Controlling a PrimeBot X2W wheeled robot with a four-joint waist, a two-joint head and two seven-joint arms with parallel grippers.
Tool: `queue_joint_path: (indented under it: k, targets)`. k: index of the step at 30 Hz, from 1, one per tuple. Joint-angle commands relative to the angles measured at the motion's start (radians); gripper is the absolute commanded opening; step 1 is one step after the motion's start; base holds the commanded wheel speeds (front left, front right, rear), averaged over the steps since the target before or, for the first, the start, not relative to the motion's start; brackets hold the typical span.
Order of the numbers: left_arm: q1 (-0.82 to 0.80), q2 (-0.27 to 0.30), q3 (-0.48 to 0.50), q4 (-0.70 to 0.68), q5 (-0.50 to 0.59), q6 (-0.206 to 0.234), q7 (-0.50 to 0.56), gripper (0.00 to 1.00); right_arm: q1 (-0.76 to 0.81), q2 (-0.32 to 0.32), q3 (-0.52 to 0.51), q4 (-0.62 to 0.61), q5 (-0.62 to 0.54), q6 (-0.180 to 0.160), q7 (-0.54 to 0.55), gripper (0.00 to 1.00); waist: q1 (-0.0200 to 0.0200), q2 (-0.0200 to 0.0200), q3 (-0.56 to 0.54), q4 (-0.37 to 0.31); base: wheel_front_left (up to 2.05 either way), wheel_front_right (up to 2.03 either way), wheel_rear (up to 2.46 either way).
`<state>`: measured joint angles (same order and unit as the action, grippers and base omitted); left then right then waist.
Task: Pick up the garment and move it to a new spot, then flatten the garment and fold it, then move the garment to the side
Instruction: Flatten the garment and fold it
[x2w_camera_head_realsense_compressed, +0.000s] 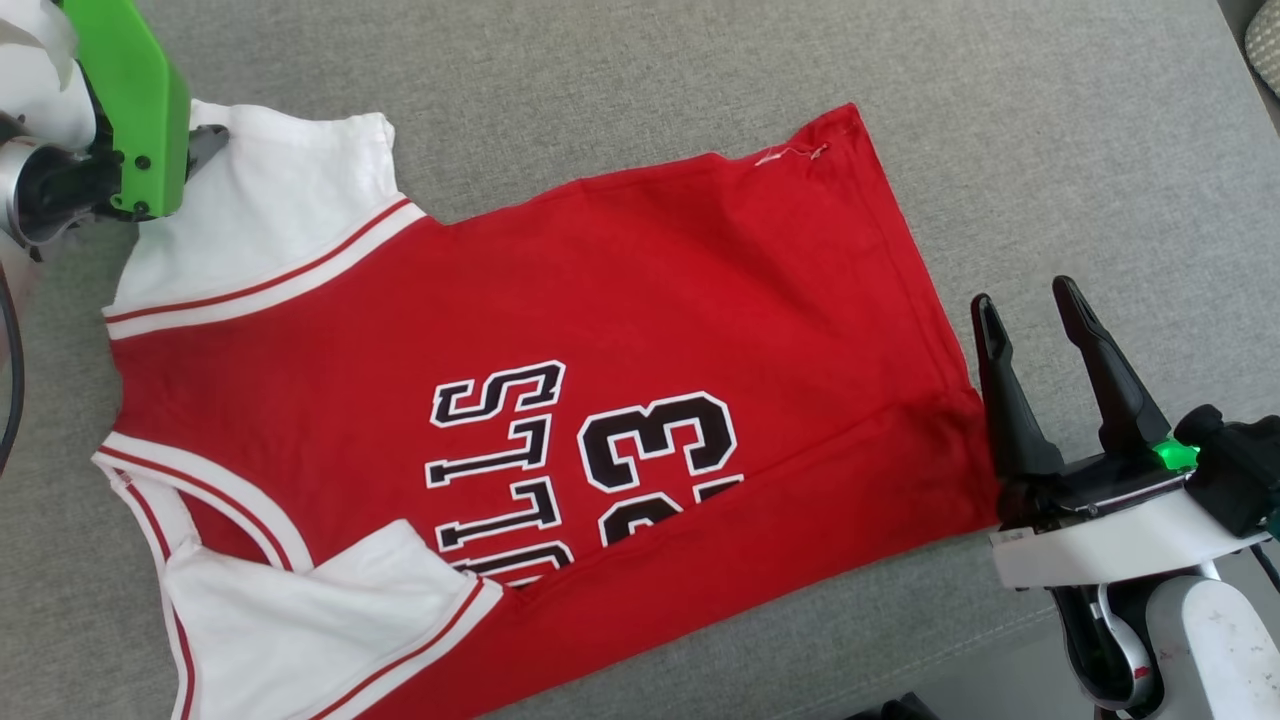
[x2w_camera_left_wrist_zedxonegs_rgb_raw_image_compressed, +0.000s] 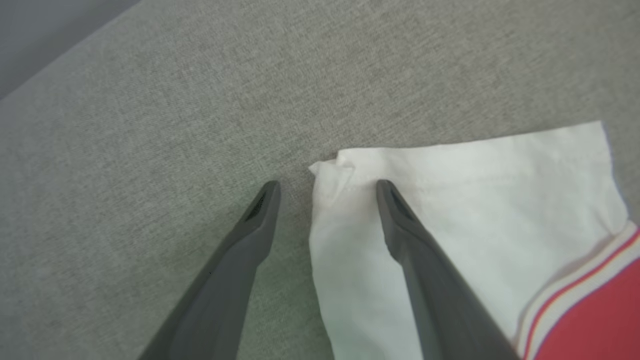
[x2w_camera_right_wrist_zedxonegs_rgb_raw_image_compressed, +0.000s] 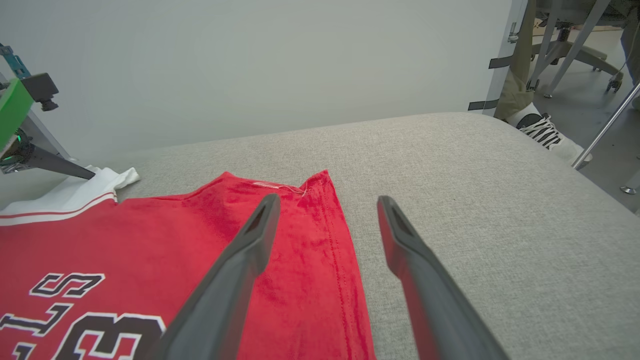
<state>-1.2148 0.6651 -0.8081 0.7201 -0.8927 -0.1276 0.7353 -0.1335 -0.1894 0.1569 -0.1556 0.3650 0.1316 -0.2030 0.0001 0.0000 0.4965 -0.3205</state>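
The garment (x2w_camera_head_realsense_compressed: 620, 330), a red jersey with white sleeves and a black "23" print, lies spread on the grey cushion, neck to the left and hem to the right. Its near sleeve (x2w_camera_head_realsense_compressed: 330, 620) is folded over part of the print. My left gripper (x2w_camera_head_realsense_compressed: 210, 142) is at the far sleeve (x2w_camera_head_realsense_compressed: 290, 200). In the left wrist view it (x2w_camera_left_wrist_zedxonegs_rgb_raw_image_compressed: 327, 186) is open, straddling the sleeve's corner (x2w_camera_left_wrist_zedxonegs_rgb_raw_image_compressed: 450, 200), one finger above the cloth and the other above the cushion. My right gripper (x2w_camera_head_realsense_compressed: 1025, 302) stands open beside the middle of the hem. Seen from the right wrist, it (x2w_camera_right_wrist_zedxonegs_rgb_raw_image_compressed: 327, 200) straddles the hem edge (x2w_camera_right_wrist_zedxonegs_rgb_raw_image_compressed: 345, 260) and holds nothing.
The grey cushion (x2w_camera_head_realsense_compressed: 1050, 150) stretches past the garment to the right and far side. A pale wall (x2w_camera_right_wrist_zedxonegs_rgb_raw_image_compressed: 250, 65) rises behind it. Beyond the cushion's rounded right edge are a person's shoe (x2w_camera_right_wrist_zedxonegs_rgb_raw_image_compressed: 542, 131) and chair legs (x2w_camera_right_wrist_zedxonegs_rgb_raw_image_compressed: 575, 45) on the floor.
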Motion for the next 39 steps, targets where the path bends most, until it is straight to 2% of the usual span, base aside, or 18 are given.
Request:
queue_joint_path:
  k: [1,4,5,6,10,16,20,24,31,35,39]
  targets:
    - [-0.022,0.012,-0.008,0.011,0.019,0.001,-0.008,1.0,-0.02,0.003,0.004,0.006,0.007,-0.001,-0.008,1.0,-0.0001,0.0,0.018,-0.011,0.0,0.0,0.0]
    - [-0.015,0.008,-0.021,0.034,0.015,0.0,0.005,0.98,-0.026,0.005,0.01,0.012,0.006,-0.001,-0.011,1.0,-0.0001,0.0,0.023,-0.011,0.0,0.0,0.0]
    - [-0.012,0.004,-0.02,0.04,0.007,-0.001,0.008,0.68,-0.027,0.005,0.011,0.014,0.005,-0.001,-0.013,1.0,-0.0001,0.0,0.024,-0.01,0.0,0.0,0.0]
    - [-0.01,0.0,-0.022,0.045,0.0,-0.001,0.015,0.02,-0.029,0.005,0.011,0.015,0.005,-0.001,-0.013,1.0,-0.0001,0.0,0.025,-0.008,0.0,0.0,0.0]
    - [0.005,-0.018,-0.018,0.056,-0.041,-0.002,0.044,0.0,-0.032,0.0,0.006,0.019,0.002,-0.001,-0.012,1.0,-0.0001,0.0,0.022,0.002,0.0,0.0,0.0]
    - [0.017,-0.042,0.011,0.056,-0.072,0.001,-0.014,0.0,-0.033,-0.008,-0.015,0.023,-0.008,-0.001,0.006,1.0,-0.0001,0.0,-0.017,0.034,0.0,0.0,0.0]
    - [0.025,-0.049,0.026,0.032,-0.086,0.001,-0.059,0.0,-0.035,-0.036,-0.027,0.018,-0.016,-0.001,0.052,1.0,-0.0001,0.0,-0.059,0.064,0.0,0.0,0.0]
    - [0.042,-0.068,0.04,-0.019,-0.116,0.0,-0.069,0.0,-0.051,-0.088,-0.037,0.017,-0.013,-0.001,0.186,1.0,-0.0001,0.0,-0.087,0.104,0.0,0.0,0.0]
    - [0.071,-0.055,0.027,-0.172,-0.107,0.014,-0.07,0.0,-0.191,-0.213,-0.041,0.027,0.063,-0.001,0.566,1.0,-0.0001,0.0,-0.086,0.169,0.0,0.0,0.0]
    - [0.089,-0.047,0.024,-0.263,-0.106,0.035,-0.068,0.0,-0.293,-0.25,-0.04,0.056,0.111,-0.001,0.756,1.0,-0.0001,0.0,-0.073,0.202,0.0,0.0,0.0]
    - [0.105,-0.041,0.028,-0.342,-0.114,0.059,-0.062,0.0,-0.388,-0.28,-0.015,0.11,0.153,-0.001,0.902,1.0,-0.0001,0.0,-0.058,0.229,0.0,0.0,0.0]
